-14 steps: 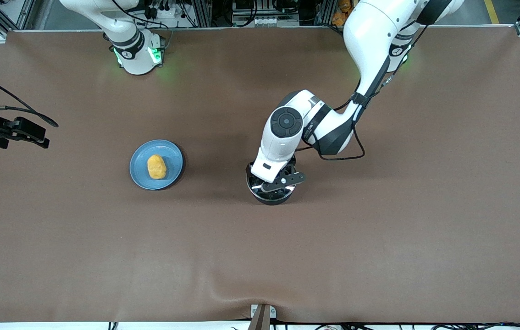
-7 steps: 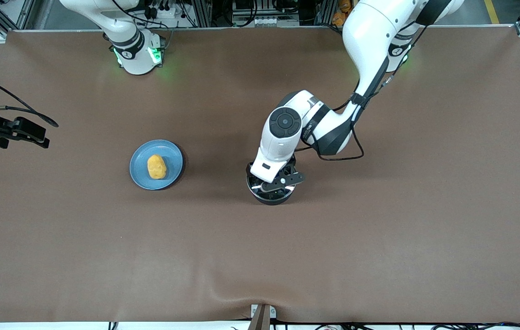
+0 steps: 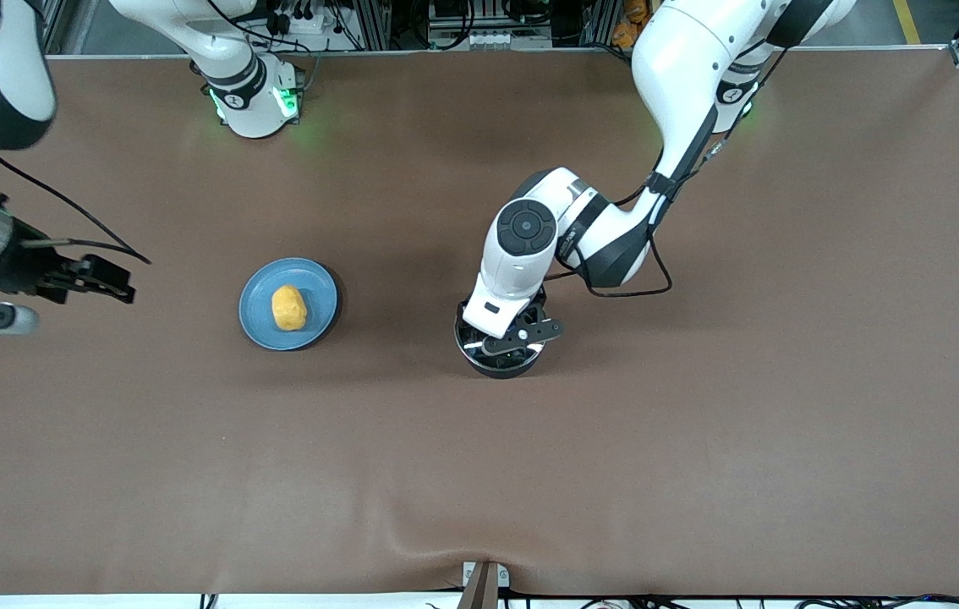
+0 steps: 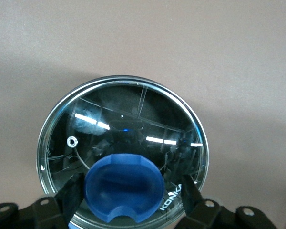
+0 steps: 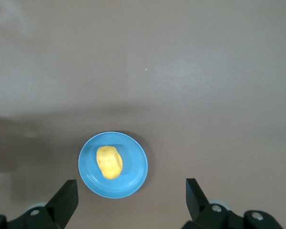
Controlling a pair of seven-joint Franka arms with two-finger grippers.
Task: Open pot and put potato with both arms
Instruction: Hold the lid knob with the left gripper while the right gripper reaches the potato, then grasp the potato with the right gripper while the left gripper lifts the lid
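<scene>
The black pot (image 3: 490,364) stands mid-table with its clear glass lid (image 4: 126,121) on. My left gripper (image 3: 508,342) is down over the lid, open, its fingers (image 4: 72,192) on either side of the blue knob (image 4: 123,185). Both fingers still show a gap to the knob. The arm hides the pot's handle. The yellow-orange potato (image 3: 289,307) lies on a blue plate (image 3: 317,286) toward the right arm's end. My right gripper (image 3: 112,286) hangs open over bare table beside the plate. In the right wrist view the potato (image 5: 108,162) and plate (image 5: 134,168) sit just ahead of its wide-spread fingers (image 5: 66,200).
Brown cloth covers the table (image 3: 699,440). The two arm bases (image 3: 255,101) glow green along the edge farthest from the front camera. A small bracket (image 3: 484,584) sits at the edge nearest to that camera.
My right arm has swung in from the table's end toward the plate. The left arm has stayed over the pot.
</scene>
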